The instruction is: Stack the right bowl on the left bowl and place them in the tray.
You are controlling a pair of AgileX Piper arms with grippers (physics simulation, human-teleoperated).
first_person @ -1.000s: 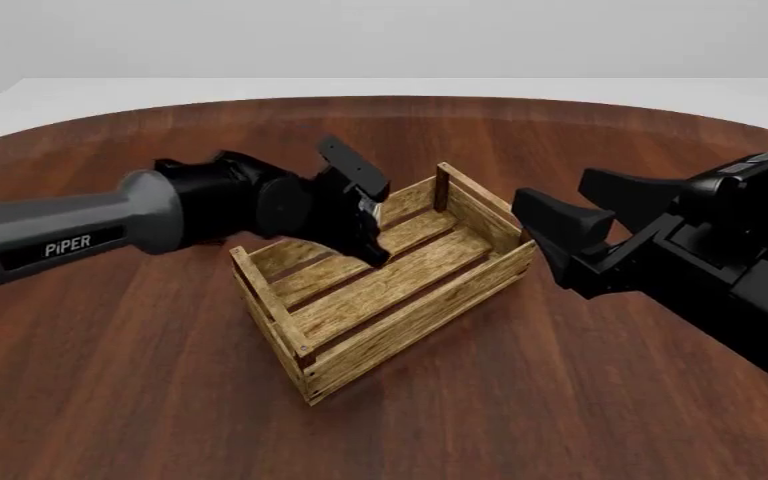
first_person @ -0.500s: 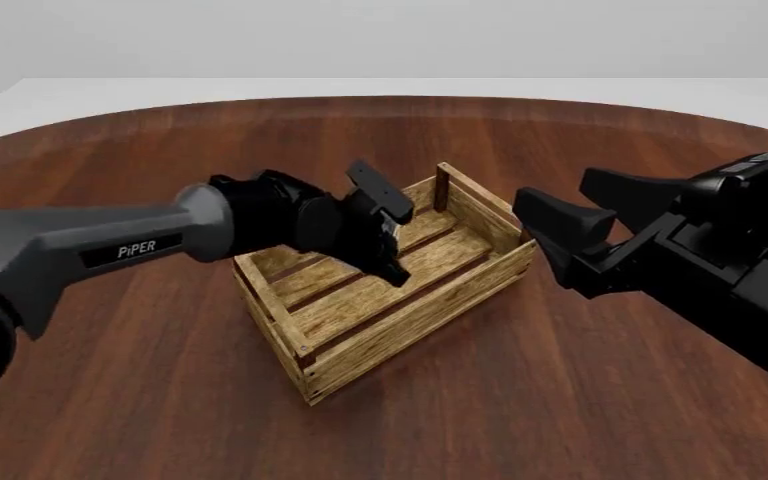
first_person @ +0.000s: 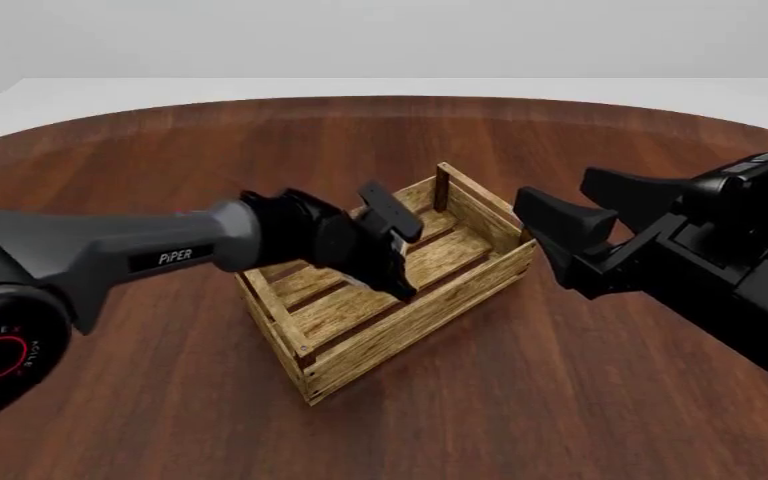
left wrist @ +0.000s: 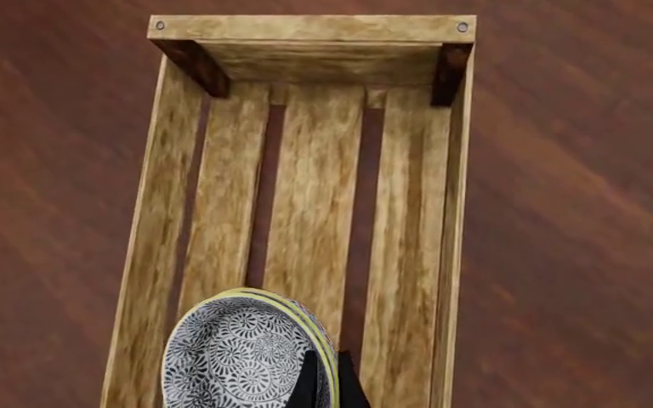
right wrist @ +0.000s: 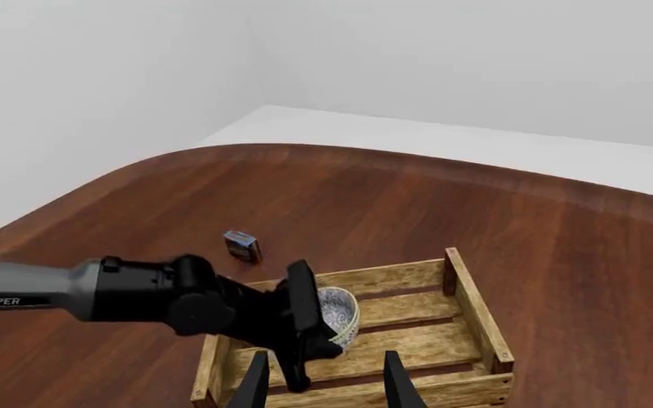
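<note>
A: Step in hand?
B: Placing, by my reading. My left tool (first_person: 387, 243) is clamped on the rim of the grey-and-white patterned ceramic bowl with the yellow-green edge (left wrist: 247, 353), held over the slatted floor of the large light-brown wooden crate with four corner posts (first_person: 471, 290). Whether one bowl or a stack of two, I cannot tell

A: Right side?
B: My right tool (right wrist: 324, 381) hangs with fingers spread, holding nothing, near the crate's right end

A: Next move?
B: Lower between the long walls, level the bowl, then let go. It sits tilted now

A: Room?
B: Bare slats run ahead to the far end wall in the left wrist view. The side walls are close, so lift straight up afterwards. A small dark box (right wrist: 241, 246) lies on the brown wooden bench (first_person: 558, 400), close to the crate
</note>
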